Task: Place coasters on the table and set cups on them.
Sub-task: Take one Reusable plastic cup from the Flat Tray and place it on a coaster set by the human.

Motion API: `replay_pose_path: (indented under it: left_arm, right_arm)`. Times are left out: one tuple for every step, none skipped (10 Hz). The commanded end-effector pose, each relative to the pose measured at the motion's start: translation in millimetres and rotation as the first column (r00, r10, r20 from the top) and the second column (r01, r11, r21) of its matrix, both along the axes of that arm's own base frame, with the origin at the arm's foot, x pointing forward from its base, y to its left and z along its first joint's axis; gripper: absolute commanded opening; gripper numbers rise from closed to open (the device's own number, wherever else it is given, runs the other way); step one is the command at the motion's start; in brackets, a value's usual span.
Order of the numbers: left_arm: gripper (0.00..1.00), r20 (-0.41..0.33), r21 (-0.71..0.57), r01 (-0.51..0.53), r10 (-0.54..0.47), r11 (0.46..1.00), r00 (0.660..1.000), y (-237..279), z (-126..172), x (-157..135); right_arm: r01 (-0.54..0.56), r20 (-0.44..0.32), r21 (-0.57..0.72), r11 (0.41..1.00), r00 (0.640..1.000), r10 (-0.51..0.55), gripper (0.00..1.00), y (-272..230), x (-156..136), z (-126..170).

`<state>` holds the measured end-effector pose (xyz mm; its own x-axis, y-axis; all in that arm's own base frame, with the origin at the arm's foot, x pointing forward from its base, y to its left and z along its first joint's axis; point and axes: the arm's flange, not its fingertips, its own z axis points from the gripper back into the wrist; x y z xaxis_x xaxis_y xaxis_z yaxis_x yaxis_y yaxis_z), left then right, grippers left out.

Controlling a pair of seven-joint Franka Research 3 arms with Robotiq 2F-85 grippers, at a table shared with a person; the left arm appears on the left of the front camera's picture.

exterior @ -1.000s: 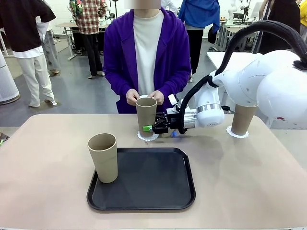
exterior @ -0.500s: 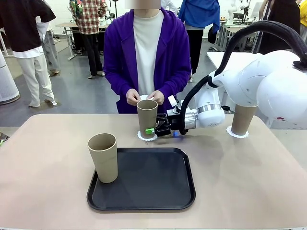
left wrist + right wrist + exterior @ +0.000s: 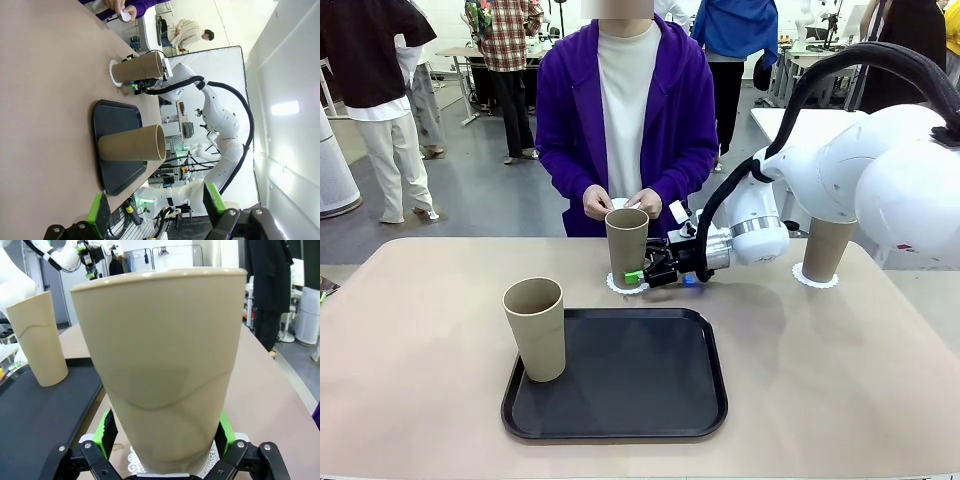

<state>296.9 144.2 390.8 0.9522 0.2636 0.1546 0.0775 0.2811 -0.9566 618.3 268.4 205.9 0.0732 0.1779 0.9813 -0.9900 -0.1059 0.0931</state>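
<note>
Wide beige table [image 3: 420, 330] with rounded corners, in a busy workroom with people standing about farther back.

Nearest: left gripper [image 3: 154, 207], jaws spread wide, green pads [image 3: 95, 216] well apart, nothing between them and nothing touched.

Next, near the table's front edge: black tray [image 3: 640, 370], bare but for the first cup [image 3: 535, 330], upright at the tray's left edge.

Just beyond the tray's far rim: middle cup [image 3: 626, 245], upright on a lacy white coaster [image 3: 617, 285]. Right gripper [image 3: 638, 275] reaching in level from the right, low at the cup's base. From its wrist, jaws opened wide around the middle cup [image 3: 160, 365], one green pad [image 3: 106, 432] at each side of the lower wall, close alongside; no squeeze evident, and contact impossible to judge. Coaster's scalloped edge [image 3: 215, 460] peeking out beneath.

Farther right, partly behind the white arm: far-right cup [image 3: 827, 248], upright on a second coaster [image 3: 815, 281], well apart from both grippers.

At the far side: a person in a purple jacket, one hand [image 3: 597, 203] beside the other hand [image 3: 646, 203], just above the middle cup's rim, pinching a small white piece [image 3: 622, 204], too small to identify.
</note>
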Motion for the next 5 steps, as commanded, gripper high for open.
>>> replay_pose_path:
  left_arm:
    - [1.0,0.018,-0.01,0.0,0.0,1.0,1.0,0,0,-1]
    - [1.0,0.018,-0.01,0.0,0.0,1.0,1.0,0,0,-1]
    - [1.0,0.018,-0.01,0.0,0.0,1.0,1.0,0,0,-1]
    - [1.0,0.018,-0.01,0.0,0.0,1.0,1.0,0,0,-1]
    - [1.0,0.018,-0.01,0.0,0.0,1.0,1.0,0,0,-1]
  right_arm:
    - [-0.024,0.002,-0.088,0.996,1.0,0.024,1.0,-2,-2,15]
    - [-0.03,0.001,-0.111,0.993,1.0,0.03,1.0,-5,-4,19]
    - [-0.025,0.006,-0.133,0.991,1.0,0.026,1.0,-8,-6,24]
    - [-0.018,0.004,-0.155,0.988,1.0,0.019,1.0,-13,-8,29]
    - [-0.013,0.001,-0.174,0.985,1.0,0.013,1.0,-17,-9,32]
